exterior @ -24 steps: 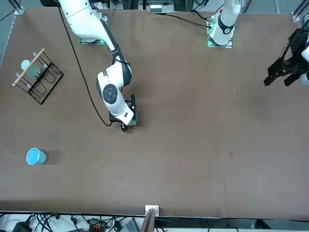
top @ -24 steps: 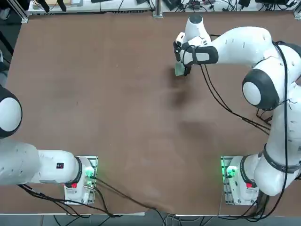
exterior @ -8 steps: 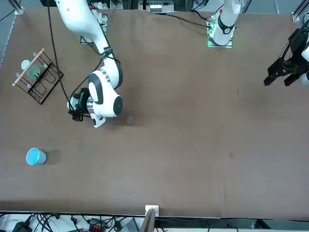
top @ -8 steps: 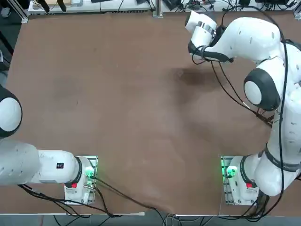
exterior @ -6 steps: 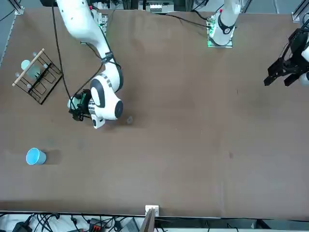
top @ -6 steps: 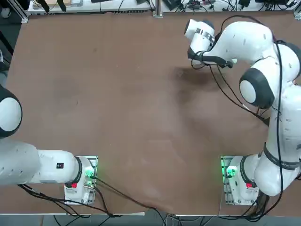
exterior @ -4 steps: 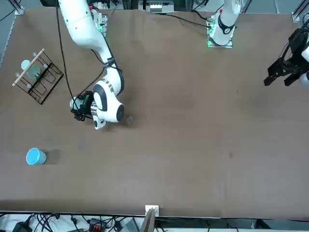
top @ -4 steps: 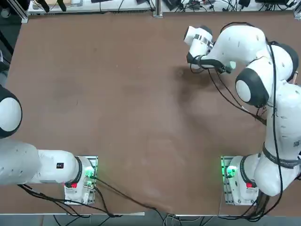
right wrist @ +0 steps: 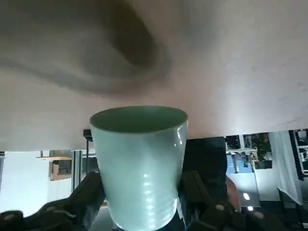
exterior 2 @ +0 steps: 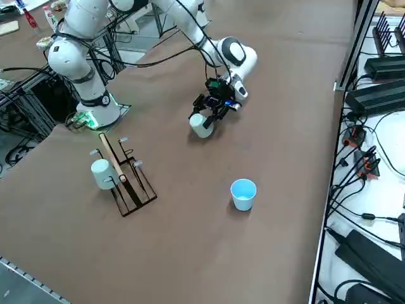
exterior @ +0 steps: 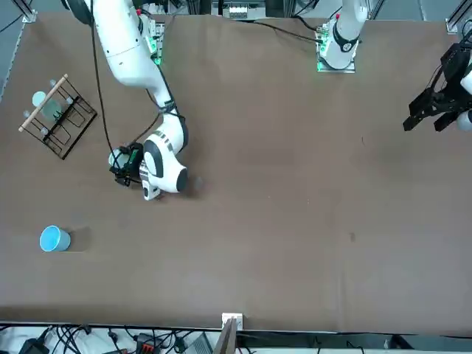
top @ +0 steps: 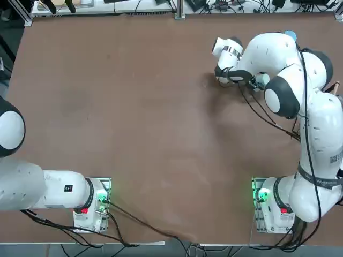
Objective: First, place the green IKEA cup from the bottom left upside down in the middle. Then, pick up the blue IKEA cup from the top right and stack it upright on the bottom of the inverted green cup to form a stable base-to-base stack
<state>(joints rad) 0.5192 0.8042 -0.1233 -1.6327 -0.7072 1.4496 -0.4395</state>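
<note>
One cup (right wrist: 140, 173) in the right hand (exterior 2: 205, 111), another cup (exterior 2: 243, 195) beyond the rack (exterior 2: 130, 190), a third cup (exterior 2: 103, 173) beside it

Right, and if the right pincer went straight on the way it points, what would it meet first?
Probably the bare tabletop: the right pincer slants down towards it, and the green cup it grips would likely touch first. The remaining gap is unclear.
</note>
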